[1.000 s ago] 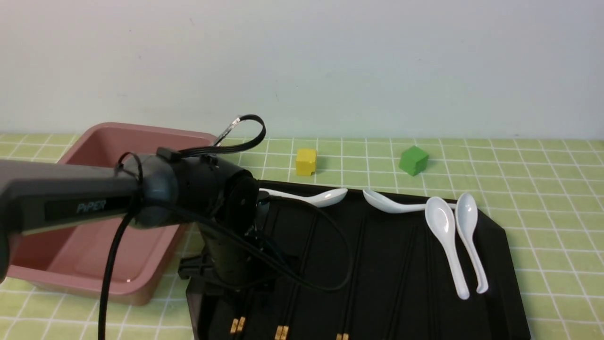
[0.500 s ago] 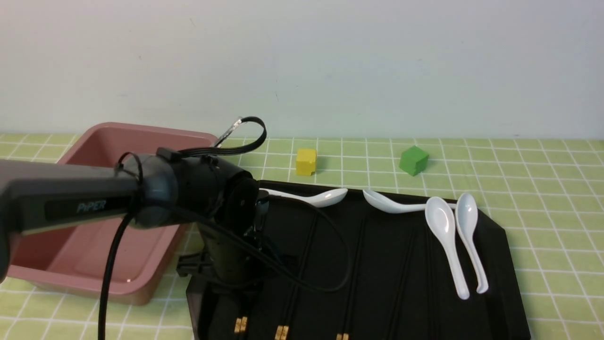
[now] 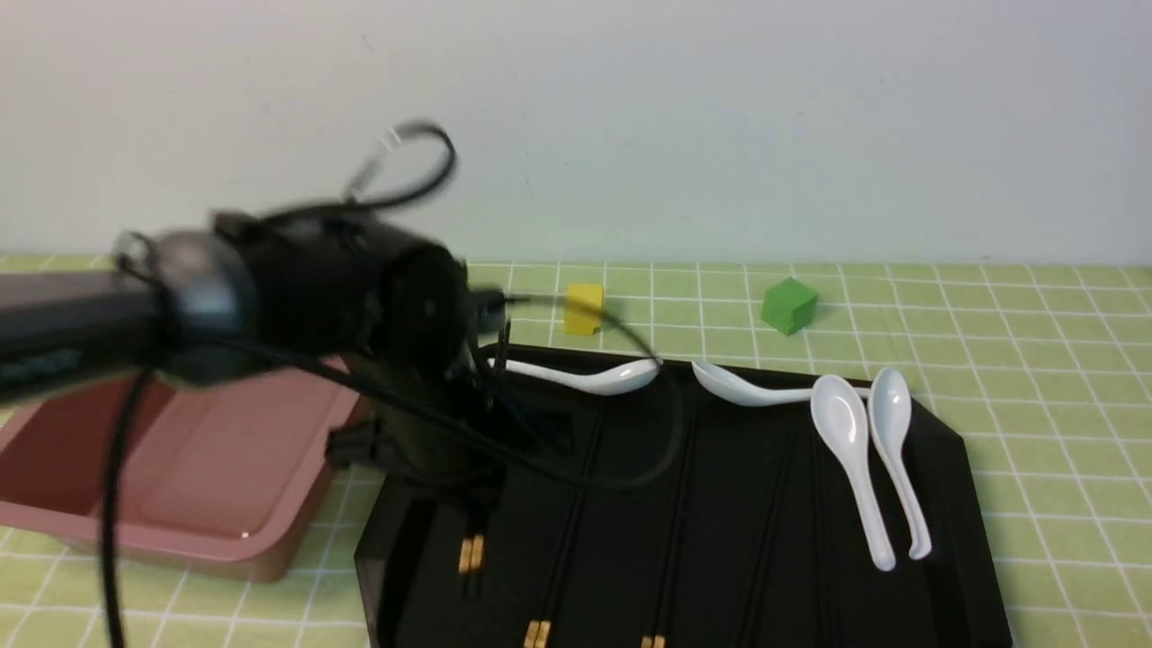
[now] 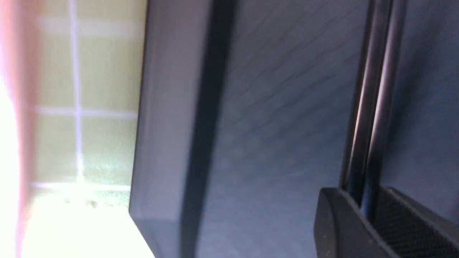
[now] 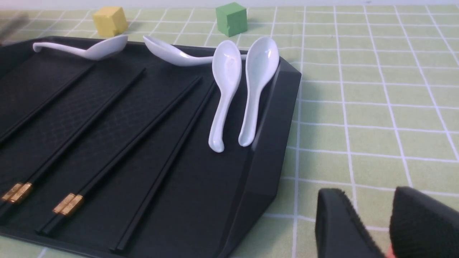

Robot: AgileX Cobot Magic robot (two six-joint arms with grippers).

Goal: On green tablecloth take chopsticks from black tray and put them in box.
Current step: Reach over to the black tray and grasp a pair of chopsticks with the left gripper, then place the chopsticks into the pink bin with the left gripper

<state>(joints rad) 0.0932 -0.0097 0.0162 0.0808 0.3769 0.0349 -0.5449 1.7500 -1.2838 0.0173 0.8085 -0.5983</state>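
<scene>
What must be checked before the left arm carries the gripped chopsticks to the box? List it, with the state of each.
1. Grip: the left gripper is shut on the chopsticks: ok.
2. Whole pair taken: two sticks lie side by side in the grip in the left wrist view: ok.
3. Gold-banded ends lifted off the black tray: cannot tell; the front view only shows them over it.
4. The box is open and nothing shows inside, though the arm hides part of it: ok.
5. The right gripper is out of the path, over the green tablecloth beside the tray: ok.
</scene>
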